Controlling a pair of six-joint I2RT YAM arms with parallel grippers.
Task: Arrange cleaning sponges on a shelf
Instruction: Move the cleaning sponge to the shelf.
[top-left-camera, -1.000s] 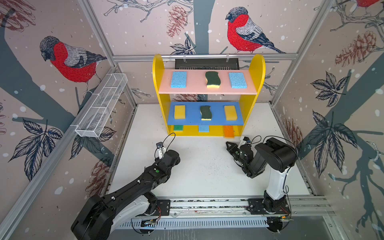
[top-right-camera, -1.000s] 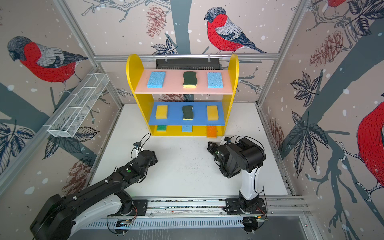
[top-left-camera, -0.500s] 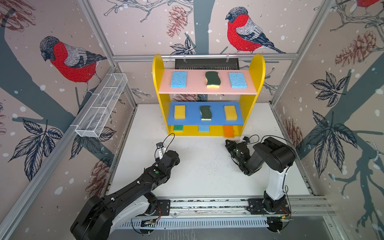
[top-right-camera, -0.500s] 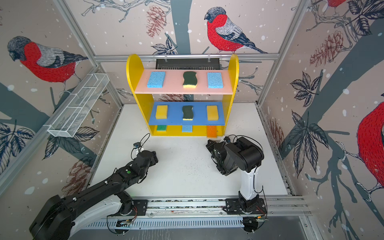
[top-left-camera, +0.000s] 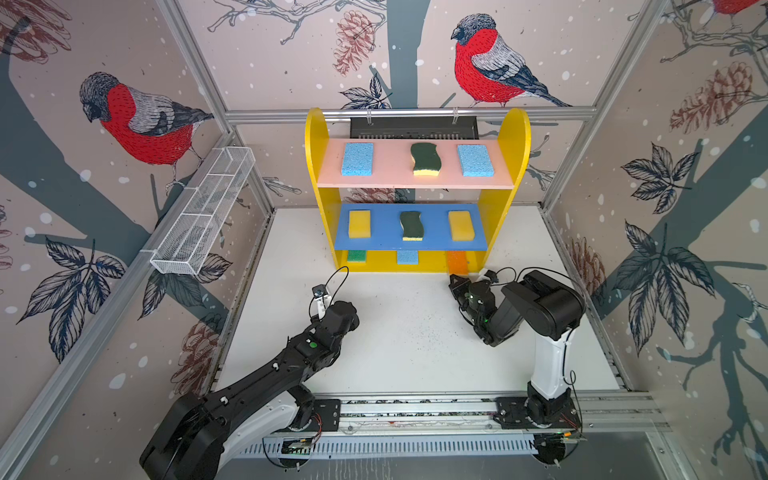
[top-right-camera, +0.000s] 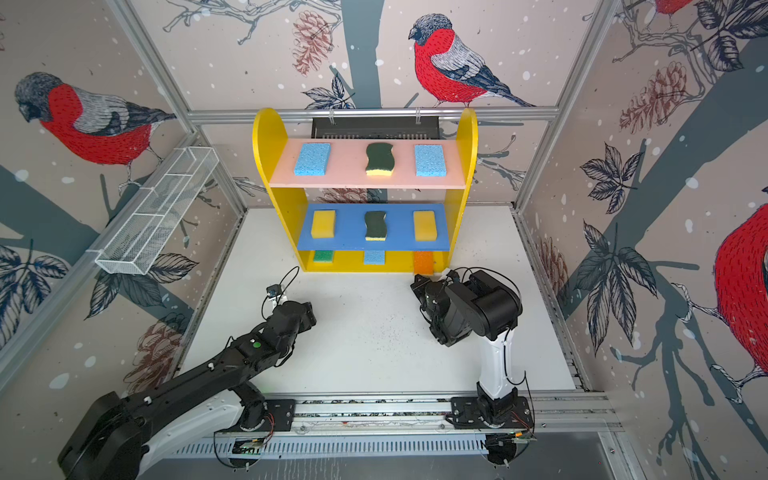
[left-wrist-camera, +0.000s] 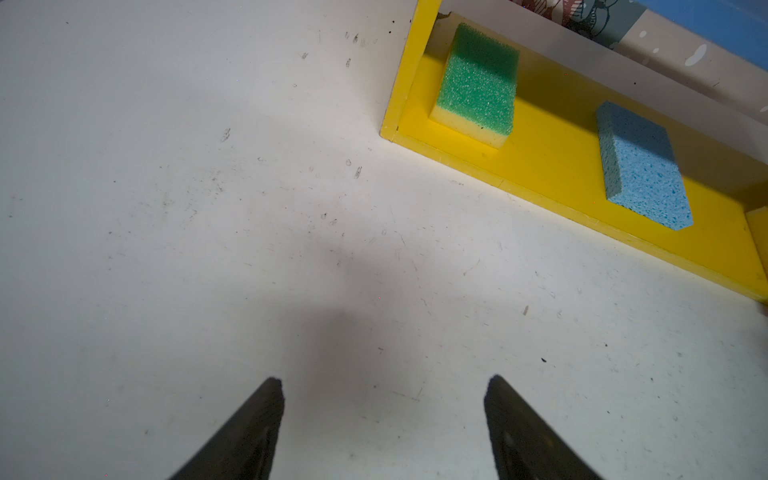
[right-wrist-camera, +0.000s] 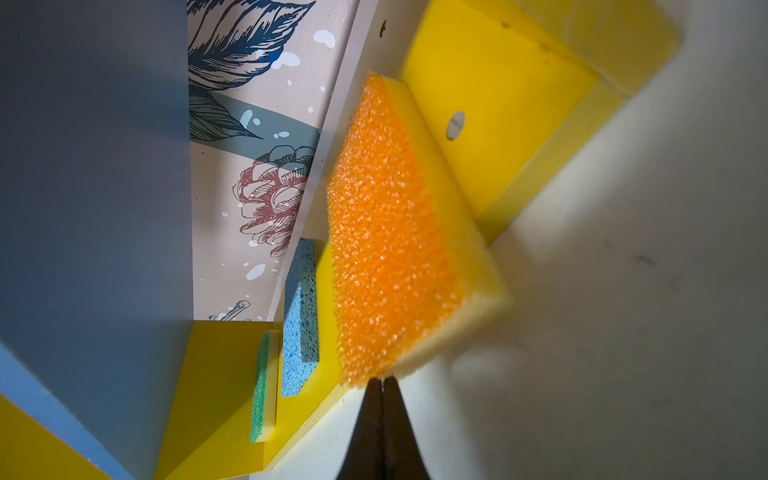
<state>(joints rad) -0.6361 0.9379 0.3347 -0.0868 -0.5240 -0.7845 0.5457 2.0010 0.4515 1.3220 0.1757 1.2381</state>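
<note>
The shelf (top-left-camera: 515, 137) stands at the back of the table in both top views. Its pink top board holds two light blue sponges (top-left-camera: 357, 159) and a dark-green wavy one (top-left-camera: 424, 158). Two yellow sponges (top-left-camera: 359, 223) flank another wavy one on the blue board. On the yellow bottom lie a green sponge (left-wrist-camera: 478, 83), a light blue one (left-wrist-camera: 644, 166) and an orange one (right-wrist-camera: 386, 232), skewed, its near corner past the front edge. My right gripper (right-wrist-camera: 381, 380) is shut, tips against that corner. My left gripper (left-wrist-camera: 384, 380) hangs open over bare table.
A long white wire basket (top-left-camera: 203, 216) hangs on the left wall. A black slotted box (top-left-camera: 411, 126) sits behind the shelf. The arms' rail (top-left-camera: 415, 407) runs along the table's front edge, and patterned walls close in on three sides.
My right gripper has crept a little closer to the shelf's bottom right corner, still shut. The left arm has hardly moved.
</note>
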